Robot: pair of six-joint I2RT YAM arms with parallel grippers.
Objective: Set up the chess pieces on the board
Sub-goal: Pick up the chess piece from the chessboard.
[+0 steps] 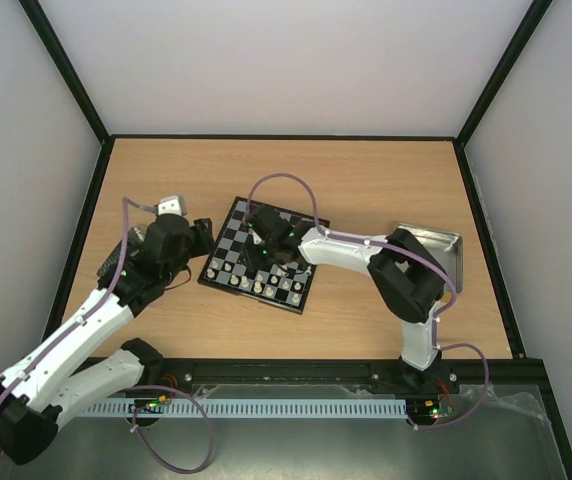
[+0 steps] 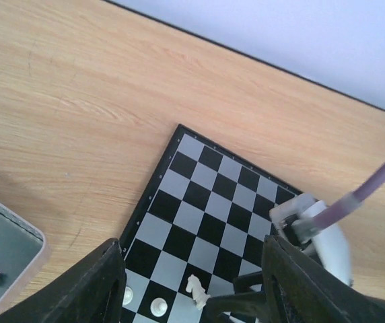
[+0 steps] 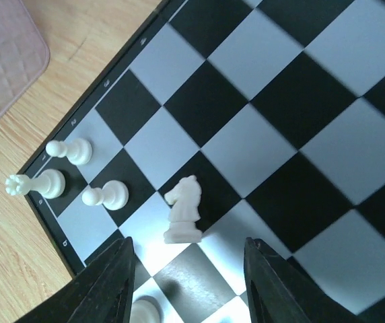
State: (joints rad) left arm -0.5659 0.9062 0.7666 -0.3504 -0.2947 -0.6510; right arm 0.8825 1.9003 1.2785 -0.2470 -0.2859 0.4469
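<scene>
Over the board (image 1: 232, 236), the right gripper (image 3: 187, 247) hangs wide open, holding nothing. A white knight (image 3: 184, 217) lies on its side at its 12 o'clock, maybe ready to grab. At the board's 9 o'clock, the left gripper (image 2: 192, 247) sits open and empty, out of the way.
</scene>
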